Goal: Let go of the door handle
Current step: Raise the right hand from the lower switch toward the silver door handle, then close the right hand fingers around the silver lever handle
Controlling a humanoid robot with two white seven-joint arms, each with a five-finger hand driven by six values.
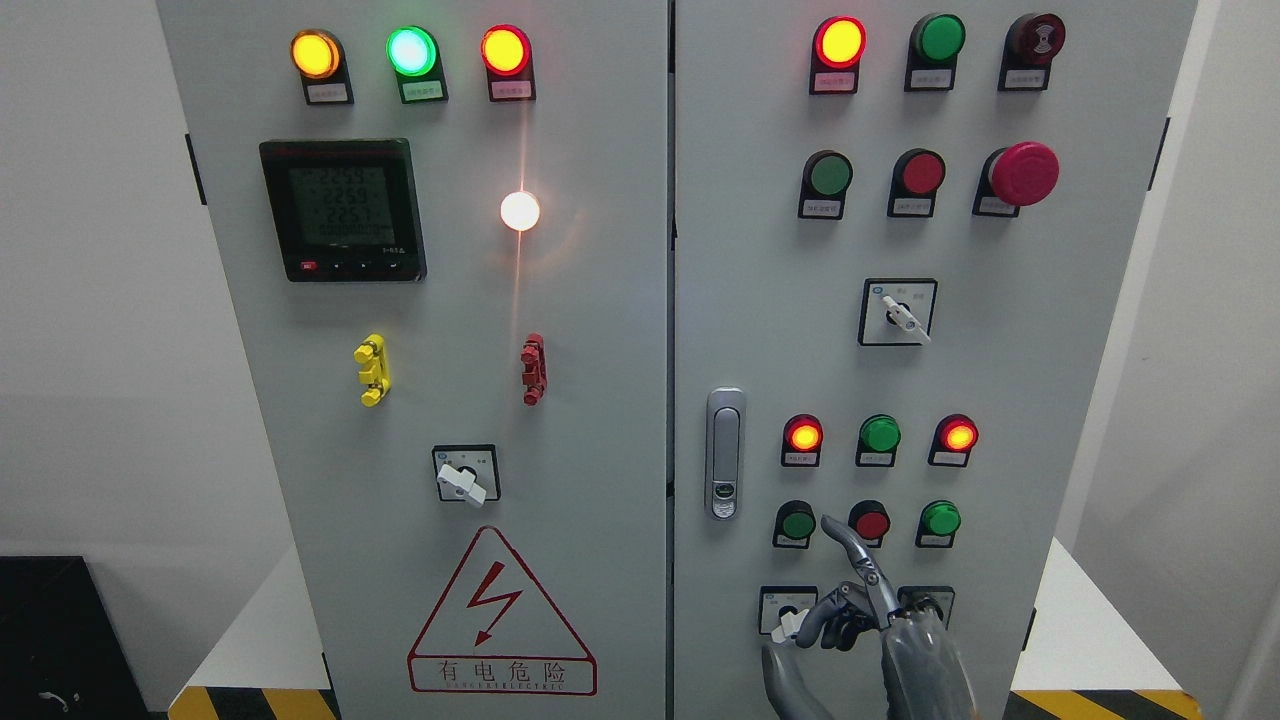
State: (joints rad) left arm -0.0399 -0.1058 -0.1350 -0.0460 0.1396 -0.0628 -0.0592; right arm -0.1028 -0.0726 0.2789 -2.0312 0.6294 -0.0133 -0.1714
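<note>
The grey door handle [725, 455] is a vertical recessed latch at the left edge of the right cabinet door [1000, 380]. It lies flat and nothing touches it. My right hand [850, 620] comes up from the bottom edge, below and to the right of the handle, in front of the door's lowest switches. Its index finger [850, 550] points up, the other fingers are loosely bent, and the thumb [790, 685] is held apart. The hand holds nothing. Both doors look closed. The left arm does not show.
The doors carry lit indicator lamps, push buttons, a red emergency button [1022, 173], rotary switches [897, 312], a meter display [343, 209], and yellow [371, 369] and red [533, 369] clips. A white rotary knob [785, 625] sits just left of my fingers. Striped floor tape [1100, 703] edges the cabinet's base.
</note>
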